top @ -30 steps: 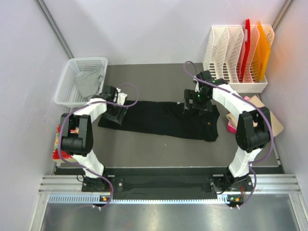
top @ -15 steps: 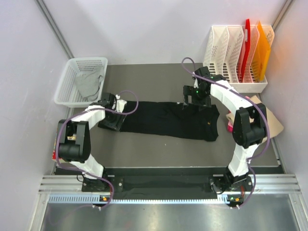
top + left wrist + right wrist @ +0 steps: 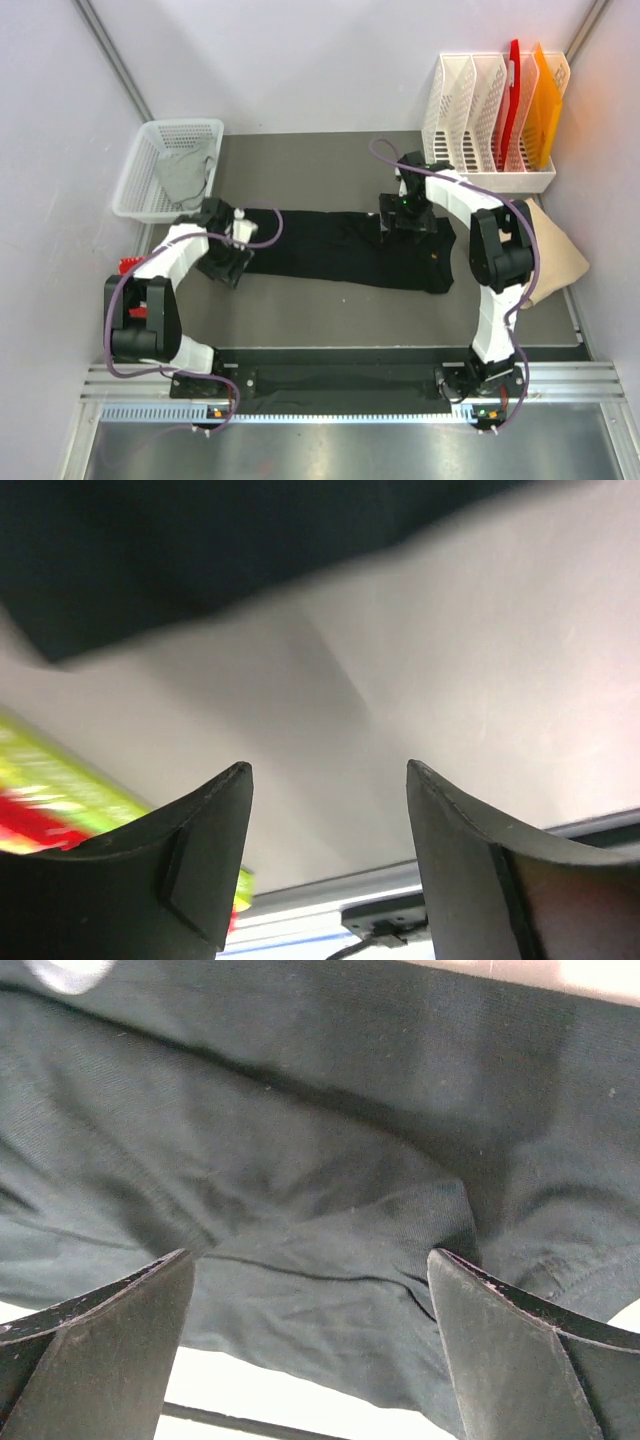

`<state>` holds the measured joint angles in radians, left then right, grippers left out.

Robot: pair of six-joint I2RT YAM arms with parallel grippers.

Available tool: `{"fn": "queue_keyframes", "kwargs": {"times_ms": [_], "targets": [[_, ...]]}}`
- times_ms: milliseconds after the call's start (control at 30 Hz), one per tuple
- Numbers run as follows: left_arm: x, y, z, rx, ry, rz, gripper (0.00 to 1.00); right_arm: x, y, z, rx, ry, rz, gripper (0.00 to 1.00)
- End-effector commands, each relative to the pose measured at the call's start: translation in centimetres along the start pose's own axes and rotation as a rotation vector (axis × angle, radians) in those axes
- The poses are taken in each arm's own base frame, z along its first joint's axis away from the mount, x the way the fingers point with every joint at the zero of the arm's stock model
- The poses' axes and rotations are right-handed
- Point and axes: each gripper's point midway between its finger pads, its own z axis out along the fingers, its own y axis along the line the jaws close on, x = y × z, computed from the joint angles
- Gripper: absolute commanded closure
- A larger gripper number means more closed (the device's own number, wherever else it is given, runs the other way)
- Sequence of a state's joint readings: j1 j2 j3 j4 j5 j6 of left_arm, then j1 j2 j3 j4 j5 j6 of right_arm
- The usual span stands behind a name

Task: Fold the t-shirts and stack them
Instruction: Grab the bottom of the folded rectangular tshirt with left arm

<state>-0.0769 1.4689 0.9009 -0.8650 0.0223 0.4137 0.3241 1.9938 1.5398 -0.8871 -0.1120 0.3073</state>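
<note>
The large black cotton t-shirt (image 3: 330, 250) lies flat on the dark grey table (image 3: 320, 320) as a long, narrow band near the middle. Its long axis runs from left to right, and the right end sits a little wider and slightly nearer the arms' bases. Which end is the neck I cannot tell. The left gripper (image 3: 225, 258) hangs low at the band's left end, its jaws partly apart and holding nothing. In the left wrist view the fingers (image 3: 215, 860) frame bare table, and the black cloth (image 3: 200, 540) lies just beyond them. The right gripper (image 3: 408, 215) sits over the shirt's right part near the far edge, spread to its fullest and empty. Its fingers (image 3: 90, 1350) straddle a creased ridge of fabric (image 3: 300, 1160). The main risk, as I judge it, is on the left: closing here would pinch air or only the very hem, so that end would slip free when lifted and the band would skew. On the right, a bite on the ridge could gather several layers and pull the fold open. The flat red patterned packet (image 3: 130, 265) lies close to the left arm and could be nudged. Farther out, a crumpled grey shirt (image 3: 182, 175) rests in the white mesh plastic basket (image 3: 128, 185) at far left, and a tan shirt (image 3: 560, 255) lies at the right edge.
</note>
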Motion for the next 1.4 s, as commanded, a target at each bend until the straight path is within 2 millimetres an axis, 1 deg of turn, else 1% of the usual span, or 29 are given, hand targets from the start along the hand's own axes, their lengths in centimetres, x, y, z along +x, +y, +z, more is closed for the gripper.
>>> {"fn": "queue_keyframes", "kwargs": {"times_ms": [0, 33, 67, 133, 200, 233, 267, 333, 367, 433, 467, 533, 567, 633, 667, 733, 800, 833, 867, 900, 933, 967, 1033, 1067, 1100, 1167, 1200, 1300, 1367], "targets": [[-7.5, 2.4, -5.3, -0.058, -0.225, -0.058, 0.32, -0.3, -0.6, 0.2, 0.020, -0.001, 0.002, 0.00], [-8.6, 2.5, -6.0, -0.051, -0.260, -0.071, 0.31, 0.4, -1.0, 0.5, 0.035, 0.015, 0.004, 0.00], [-10.3, 2.6, -7.1, -0.040, -0.319, -0.093, 0.31, 0.7, -1.2, 0.7, 0.045, 0.022, 0.003, 0.00], [-12.5, 2.7, -7.6, -0.030, -0.398, -0.095, 0.31, 1.5, -1.8, 1.1, 0.062, 0.034, 0.003, 0.00], [-13.4, 2.3, -6.5, -0.018, -0.408, -0.100, 0.30, 1.8, -2.1, 1.2, 0.072, 0.037, -0.001, 0.00], [-13.7, 2.4, -5.9, -0.031, -0.408, -0.102, 0.30, 2.1, -2.3, 1.4, 0.083, 0.047, -0.001, 0.00], [-14.0, 2.6, -4.4, -0.043, -0.400, -0.103, 0.30, 2.1, -2.4, 1.4, 0.085, 0.047, -0.002, 0.00], [-14.0, 3.0, -2.7, -0.064, -0.379, -0.108, 0.31, 2.2, -2.5, 1.3, 0.091, 0.048, -0.002, 0.00], [-14.0, 3.1, -1.1, -0.059, -0.355, -0.109, 0.31, 2.2, -2.6, 1.2, 0.096, 0.048, -0.002, 0.00], [-13.8, 3.3, 0.3, -0.066, -0.319, -0.115, 0.32, 2.0, -2.9, 1.1, 0.116, 0.044, -0.005, 0.00], [-13.8, 3.5, 1.5, -0.065, -0.296, -0.117, 0.32, 2.2, -3.1, 1.2, 0.125, 0.055, -0.004, 0.00], [-13.9, 4.0, 2.5, -0.081, -0.275, -0.120, 0.32, 2.0, -3.2, 1.3, 0.128, 0.060, 0.001, 0.00], [-14.0, 4.1, 3.1, -0.082, -0.263, -0.118, 0.32, 2.3, -3.4, 1.7, 0.137, 0.083, 0.002, 0.00], [-14.0, 4.3, 3.8, -0.085, -0.245, -0.121, 0.32, 2.2, -3.5, 1.9, 0.144, 0.095, 0.005, 0.00], [-13.9, 4.4, 4.3, -0.084, -0.226, -0.119, 0.33, 2.6, -3.7, 2.1, 0.150, 0.116, 0.009, 0.00], [-13.2, 4.0, 4.7, -0.067, -0.194, -0.114, 0.33, 2.2, -4.7, 2.1, 0.185, 0.118, 0.018, 0.00], [-12.6, 3.3, 4.6, -0.059, -0.182, -0.092, 0.33, 2.3, -5.5, 1.9, 0.194, 0.139, 0.028, 0.00], [-11.8, 2.8, 4.8, -0.054, -0.166, -0.079, 0.33, 2.1, -6.2, 1.8, 0.205, 0.144, 0.039, 0.00], [-12.0, 2.1, 4.2, -0.055, -0.179, -0.044, 0.33, 2.0, -6.6, 1.7, 0.213, 0.148, 0.045, 0.00], [-11.9, 1.5, 4.1, -0.055, -0.177, -0.020, 0.32, 2.1, -7.2, 1.5, 0.223, 0.153, 0.052, 0.00], [-11.8, 0.7, 3.9, -0.050, -0.166, 0.002, 0.31, 2.1, -8.1, 1.4, 0.232, 0.156, 0.076, 0.00], [-12.1, -0.9, 3.7, -0.034, -0.158, 0.042, 0.31, 2.0, -8.6, 1.3, 0.242, 0.155, 0.085, 0.00], [-12.1, -2.8, 3.5, 0.014, -0.118, 0.066, 0.31, 2.1, -10.1, 1.0, 0.273, 0.162, 0.107, 0.00], [-12.3, -4.4, 3.4, 0.043, -0.114, 0.087, 0.31, 2.1, -10.7, 1.0, 0.283, 0.163, 0.117, 0.00], [-12.4, -5.0, 3.3, 0.050, -0.112, 0.098, 0.31, 2.0, -11.7, 0.8, 0.296, 0.160, 0.138, 0.00], [-12.3, -6.1, 3.2, 0.063, -0.106, 0.115, 0.31, 1.9, -12.6, 0.6, 0.302, 0.162, 0.160, 0.00], [-12.3, -6.8, 3.2, 0.089, -0.108, 0.114, 0.31, 1.8, -13.8, 0.3, 0.314, 0.159, 0.192, 0.00], [-11.8, -8.1, 3.2, 0.138, -0.091, 0.116, 0.31, 1.3, -15.4, -0.3, 0.321, 0.142, 0.233, 0.00], [-11.4, -8.2, 3.4, 0.139, -0.085, 0.117, 0.31, 0.8, -15.2, -0.6, 0.310, 0.132, 0.232, 0.00]]}}
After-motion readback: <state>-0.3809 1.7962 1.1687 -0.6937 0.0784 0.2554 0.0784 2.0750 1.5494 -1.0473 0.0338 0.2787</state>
